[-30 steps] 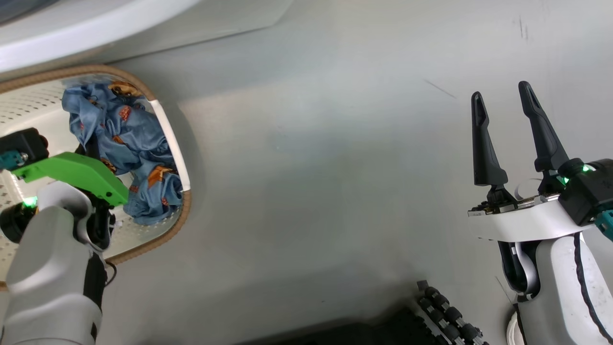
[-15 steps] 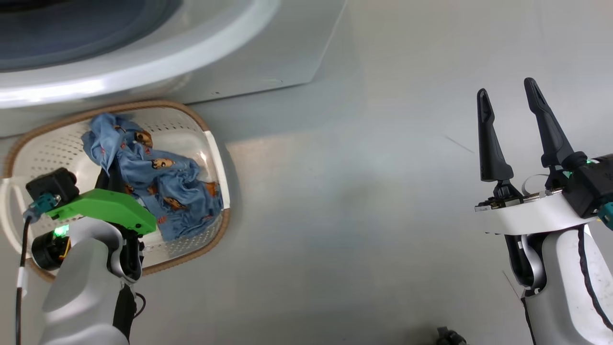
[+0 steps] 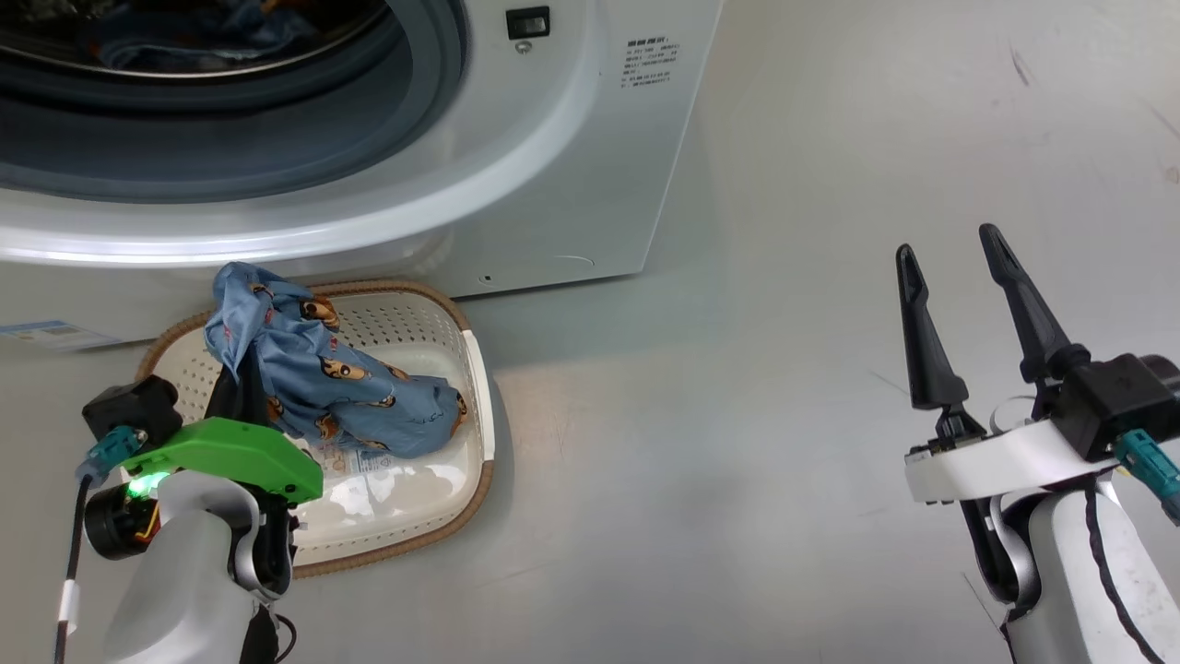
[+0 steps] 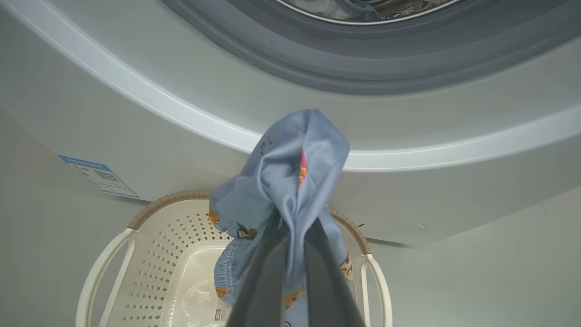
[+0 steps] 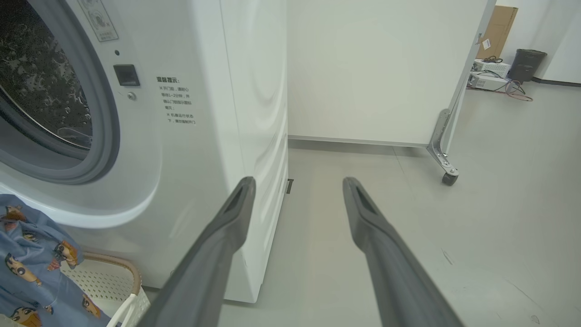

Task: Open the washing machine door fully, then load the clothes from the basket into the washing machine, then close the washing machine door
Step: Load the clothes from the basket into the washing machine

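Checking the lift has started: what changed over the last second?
The left gripper has raised the blue clothes it grips, bunched above the basket, tail still inside. The head view tilted up, bringing in the washing machine. The right gripper stayed open.

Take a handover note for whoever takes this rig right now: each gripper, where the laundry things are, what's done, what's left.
Left gripper: shut on a blue printed cloth, raised above the basket, the cloth's lower end hanging inside it.
Right gripper: open, empty, off to the right above the floor.
The basket stands on the floor against the washing machine, below its uncovered opening.
Done: door open; some blue fabric lies in the drum.
Left: carry this cloth into the drum, check the basket for more, close the door.
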